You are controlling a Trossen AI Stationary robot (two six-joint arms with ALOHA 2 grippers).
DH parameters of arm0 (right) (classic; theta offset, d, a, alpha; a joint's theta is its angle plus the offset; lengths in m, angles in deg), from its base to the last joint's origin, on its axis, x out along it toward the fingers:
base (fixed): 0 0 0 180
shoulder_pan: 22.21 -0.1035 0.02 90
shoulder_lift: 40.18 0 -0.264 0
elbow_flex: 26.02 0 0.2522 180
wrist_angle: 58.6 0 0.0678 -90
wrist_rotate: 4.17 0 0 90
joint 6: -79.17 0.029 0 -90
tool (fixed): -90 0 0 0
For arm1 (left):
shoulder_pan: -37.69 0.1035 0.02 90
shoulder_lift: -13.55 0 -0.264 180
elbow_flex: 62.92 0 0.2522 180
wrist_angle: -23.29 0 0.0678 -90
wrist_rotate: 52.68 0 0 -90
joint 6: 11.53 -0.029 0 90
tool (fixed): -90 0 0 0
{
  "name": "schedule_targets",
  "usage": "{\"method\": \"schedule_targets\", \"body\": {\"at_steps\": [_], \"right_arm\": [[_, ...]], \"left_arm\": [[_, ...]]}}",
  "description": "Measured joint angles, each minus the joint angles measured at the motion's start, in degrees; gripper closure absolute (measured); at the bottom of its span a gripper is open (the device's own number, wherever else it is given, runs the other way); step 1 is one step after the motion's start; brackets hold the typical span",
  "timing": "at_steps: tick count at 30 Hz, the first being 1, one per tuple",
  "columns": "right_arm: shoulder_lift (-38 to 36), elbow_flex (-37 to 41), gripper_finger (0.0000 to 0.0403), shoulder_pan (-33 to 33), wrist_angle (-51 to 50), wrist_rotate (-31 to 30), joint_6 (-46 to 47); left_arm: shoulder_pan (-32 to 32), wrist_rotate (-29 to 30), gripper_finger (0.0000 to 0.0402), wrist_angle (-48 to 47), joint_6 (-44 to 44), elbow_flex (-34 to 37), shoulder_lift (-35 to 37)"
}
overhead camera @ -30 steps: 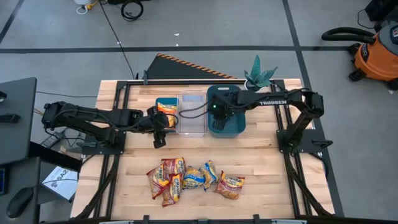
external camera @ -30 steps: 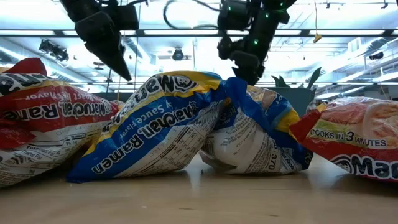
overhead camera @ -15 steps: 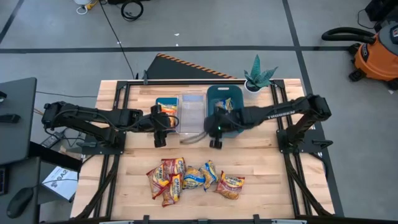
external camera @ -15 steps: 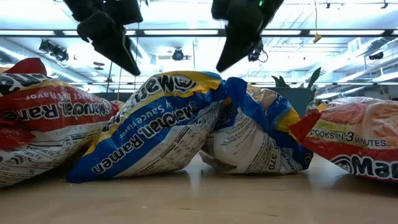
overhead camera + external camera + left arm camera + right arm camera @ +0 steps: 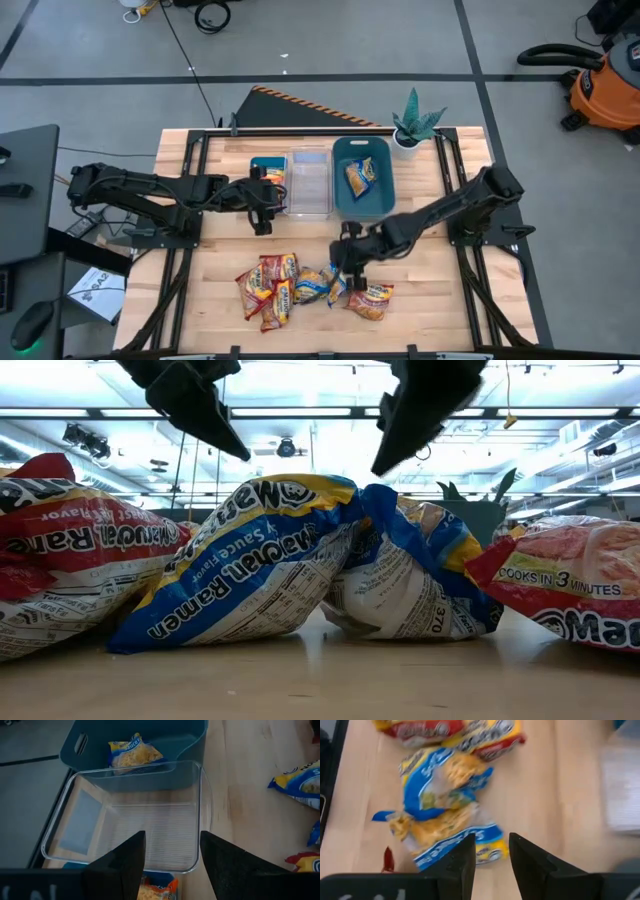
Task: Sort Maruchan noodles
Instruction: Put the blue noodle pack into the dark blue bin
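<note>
Noodle packets (image 5: 310, 285): heaped on the worktop (image 5: 420, 270) near its front edge; one more in the teal bin (image 5: 362, 205). Right claw (image 5: 345, 262): open, empty, just above the blue packets (image 5: 445, 815). Left claw (image 5: 262, 212): open, empty, beside the clear bin (image 5: 308, 185).

Light is even and bright overhead; from above, my arms lay only faint, soft shadows on the pale counter (image 5: 420, 262). At counter height, long ceiling light strips (image 5: 300, 412) burn nearly white and turn my two grippers into black silhouettes against them. The crinkled noodle packets (image 5: 260, 565) up close carry small glints on their folds, and their print reads sharply, while the room behind goes soft. My right wrist picture is smeared with motion blur: the blue and yellow packet (image 5: 440, 805) has fuzzy edges and unreadable lettering. My left wrist picture is crisp, with pale reflections along the clear bin (image 5: 202, 790) rim.
</note>
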Motion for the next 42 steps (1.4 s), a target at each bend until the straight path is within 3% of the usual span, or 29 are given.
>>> {"method": "schedule_targets", "body": {"at_steps": [9, 19, 25, 29, 35, 42], "right_arm": [[4.6, 0.04, 0.0224, -4.99, 0.12, 3.42, 2.01], [6.33, 0.07, 0.0171, -7.67, 0.07, 1.36, 2.5], [9.71, 0.04, 0.0162, -8.03, 0.38, -0.42, 0.48], [10.26, 0.04, 0.0175, -6.83, -0.79, -0.38, -0.7], [9.55, 0.04, 0.022, -3.63, -2.8, -6.6, -8.39], [9.49, 0.04, 0.0283, 1.12, -5.04, -4.78, -10.13]], "left_arm": [[0.0, 0.0, 0.0207, 0.76, 0.68, 0.0, -0.02], [-0.03, -0.24, 0.0207, -0.88, 2.9, 0.0, 0.05], [-0.07, -0.25, 0.0207, -2.17, 6.66, 0.07, -0.53], [-0.05, -0.25, 0.0207, -1.57, 7.53, 0.04, -0.5], [1.14, 0.04, 0.0207, 4.44, 9.55, 0.04, -0.46], [-0.1, -0.55, 0.0207, 0.93, 14.23, 0.04, -0.37]]}}
